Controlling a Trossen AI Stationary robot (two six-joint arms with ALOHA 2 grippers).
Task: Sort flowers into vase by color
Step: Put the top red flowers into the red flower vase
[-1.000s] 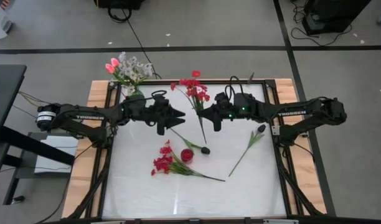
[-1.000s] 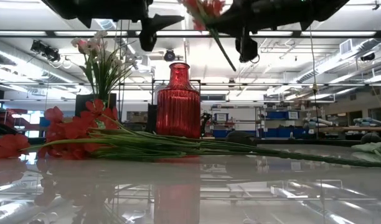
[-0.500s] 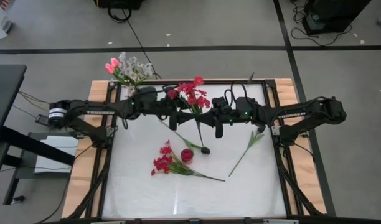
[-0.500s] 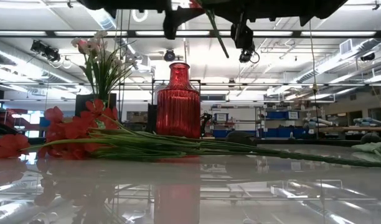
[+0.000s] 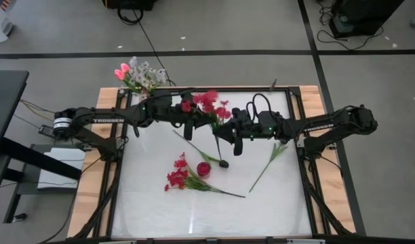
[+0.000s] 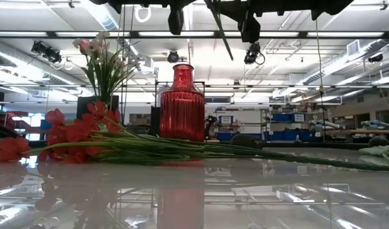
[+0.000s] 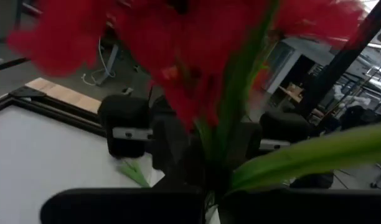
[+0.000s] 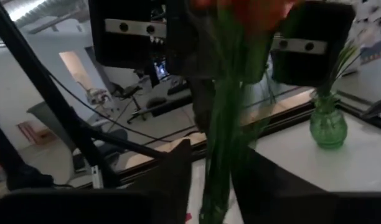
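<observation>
A red-bloomed flower [image 5: 207, 103] hangs above the table's far middle, with my left gripper [image 5: 202, 119] shut on it just under the blooms. My right gripper [image 5: 225, 130] stands open opposite; its fingers [image 8: 175, 171] flank the green stem [image 8: 216, 155] a little lower down. On the table a red vase [image 5: 203, 169] stands beside a bunch of red flowers [image 5: 180, 177] lying on their sides. Two dark-budded stems [image 5: 272, 157] [image 5: 201, 152] lie flat. A green vase [image 5: 145, 95] with pink and white flowers stands at the far left corner. My left gripper pinches the red flower's stem [image 7: 210, 182] between its two fingers, right below the blooms. The fingers come level from the table's left and lie across the stem. The flower is lifted clear, blooms up, and its stem [image 6: 223, 38] slants down below the hold.
The table has a raised dark frame [image 5: 299, 135] set on wooden boards. The white surface toward the near edge [image 5: 207, 217] holds nothing. In the low view the red vase [image 6: 182, 105] stands behind the lying red flowers [image 6: 86, 137].
My left gripper has gone toward the table's right, reached the red flower and shut on its stem under the blooms. The flower has shifted slightly toward the near left and stays lifted clear.
</observation>
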